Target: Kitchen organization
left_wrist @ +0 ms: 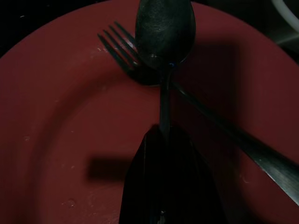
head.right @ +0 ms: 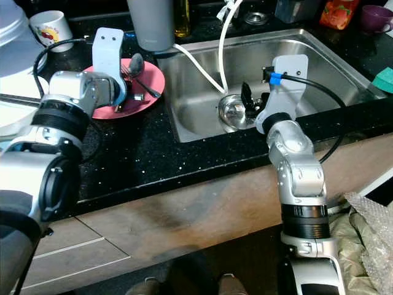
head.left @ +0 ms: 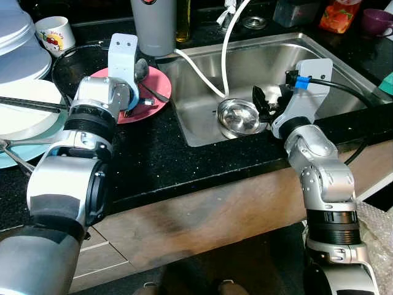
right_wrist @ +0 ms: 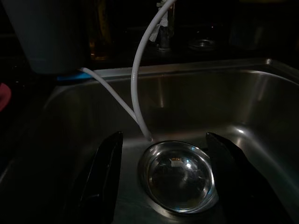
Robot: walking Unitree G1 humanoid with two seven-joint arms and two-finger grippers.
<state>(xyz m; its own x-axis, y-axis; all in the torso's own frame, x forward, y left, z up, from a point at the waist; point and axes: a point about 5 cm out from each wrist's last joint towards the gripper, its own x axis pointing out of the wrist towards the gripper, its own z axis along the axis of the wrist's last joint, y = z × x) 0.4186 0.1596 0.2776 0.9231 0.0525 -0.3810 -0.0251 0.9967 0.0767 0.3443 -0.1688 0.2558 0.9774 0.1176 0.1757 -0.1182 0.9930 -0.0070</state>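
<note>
Silver left claw (left_wrist: 163, 135) pinches spoon (left_wrist: 164, 35) over red plate (left_wrist: 56, 140).

Red plate (head.left: 161, 86) on black counter, just left of the sink (head.left: 319, 55). Dull metal spoon (left_wrist: 164, 32) held above the plate, bowl end out, handle pinched between the closed fingers of the left gripper (left_wrist: 163, 135). Fork (left_wrist: 122, 51) lying flat on the plate, tines under the spoon's bowl, handle running off diagonally across it. Small shiny steel bowl (right_wrist: 180, 175) upright on the sink floor, at the near edge, with a white hose (right_wrist: 138, 79) ending at its rim.
</note>
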